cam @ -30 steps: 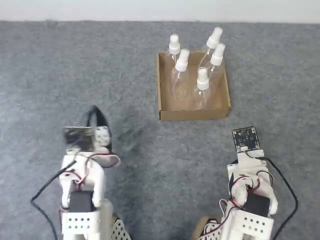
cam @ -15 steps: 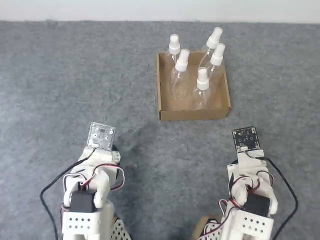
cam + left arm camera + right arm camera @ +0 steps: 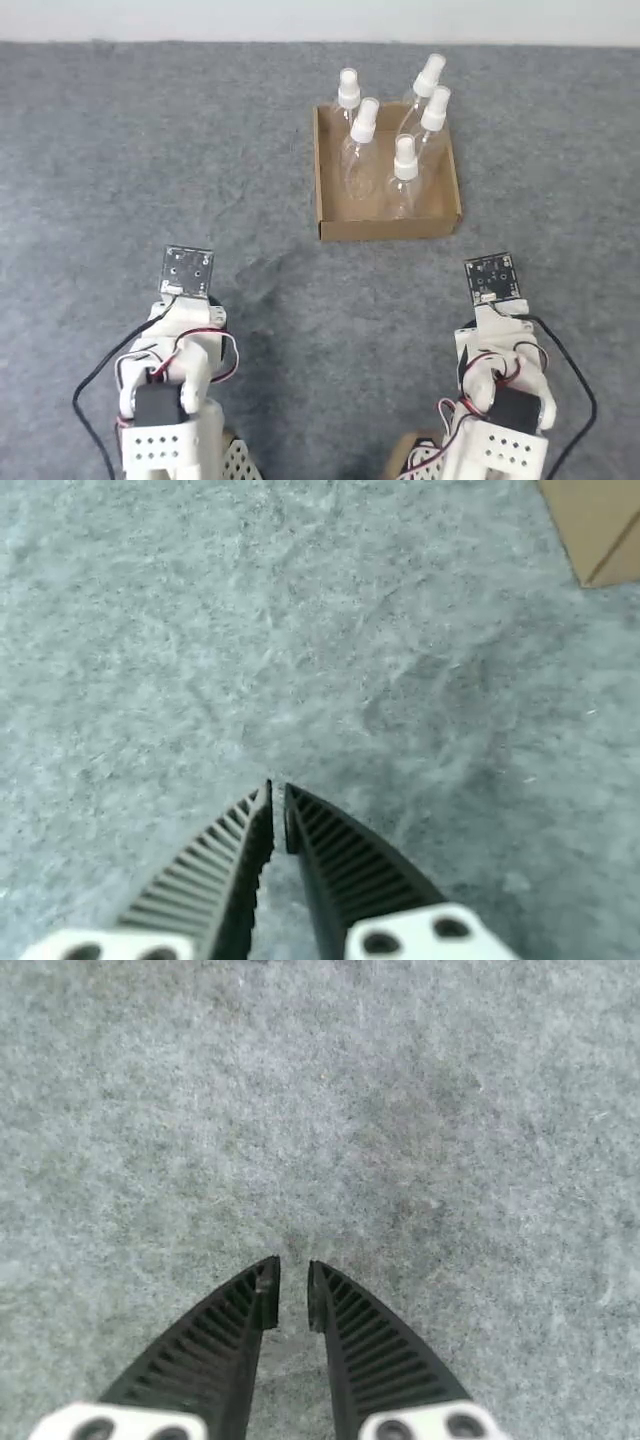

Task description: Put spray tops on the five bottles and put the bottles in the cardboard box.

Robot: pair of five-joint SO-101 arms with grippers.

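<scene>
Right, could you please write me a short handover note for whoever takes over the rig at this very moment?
Left gripper: shut, empty, drawn back near its base over the grey felt table cover.
Right gripper: closed to a thin slit, empty, also over bare cover.
Five clear plastic bottles: all sit in the shallow brown cardboard box, each wearing a white spray top.
Done: tops on and bottles boxed, as far as the high view shows.
Left: nothing apparent. Whether the tops are fully seated cannot be judged here.
</scene>
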